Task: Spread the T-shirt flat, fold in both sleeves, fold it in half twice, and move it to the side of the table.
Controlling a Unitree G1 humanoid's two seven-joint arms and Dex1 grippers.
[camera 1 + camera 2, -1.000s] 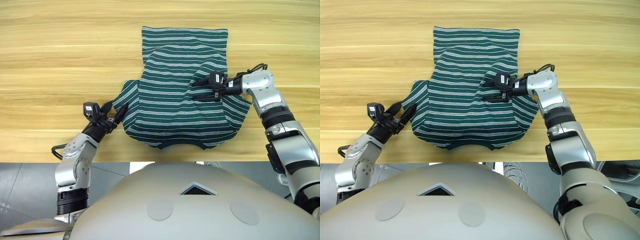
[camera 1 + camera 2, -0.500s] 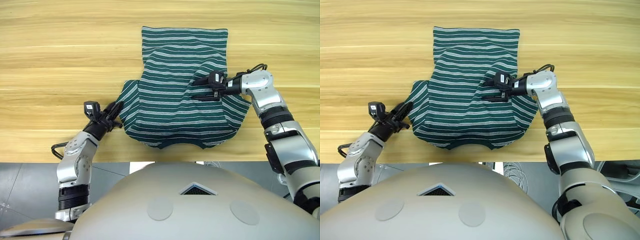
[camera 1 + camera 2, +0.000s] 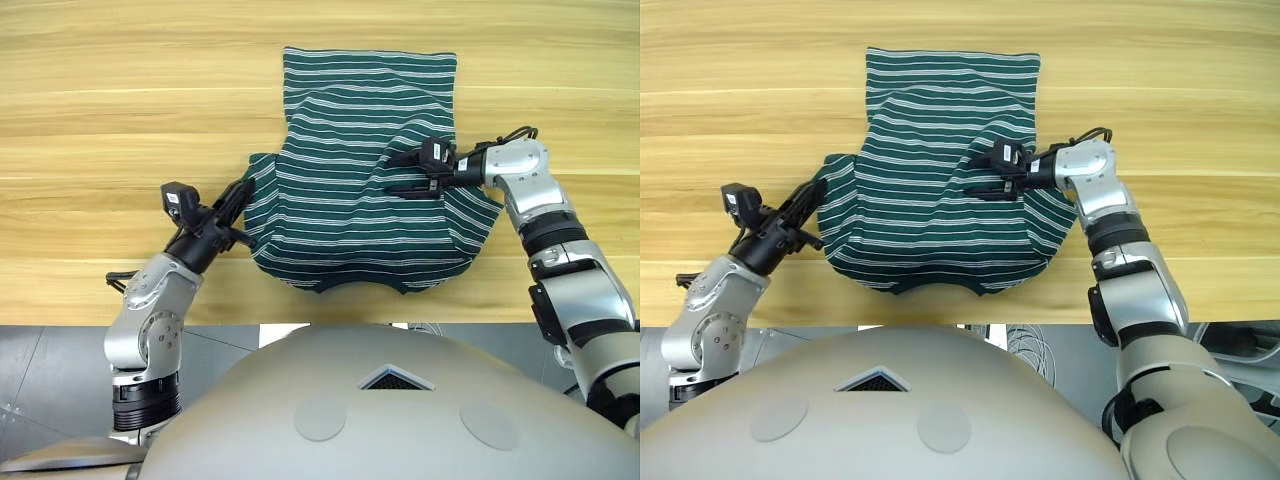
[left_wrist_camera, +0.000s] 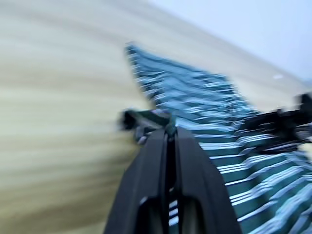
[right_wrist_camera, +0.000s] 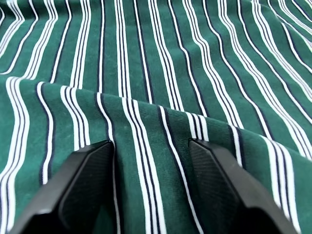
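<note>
We see the green T-shirt (image 3: pixel 350 120), a soft knit with thin white stripes, lying rumpled on the pale wooden table (image 3: pixel 120 90) near its front edge. Our left gripper (image 3: pixel 244 208) is pinched tight on the left sleeve (image 3: pixel 262 180). Our right gripper (image 3: pixel 392 175) rests on the cloth, its black fingers (image 5: pixel 85 180) spread apart and holding nothing.

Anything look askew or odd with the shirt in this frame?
Nothing damaged, but the T-shirt is not flat: a raised fold crosses it at the right gripper, whose fingers are open, and the left gripper pinches a bunched sleeve edge.
</note>
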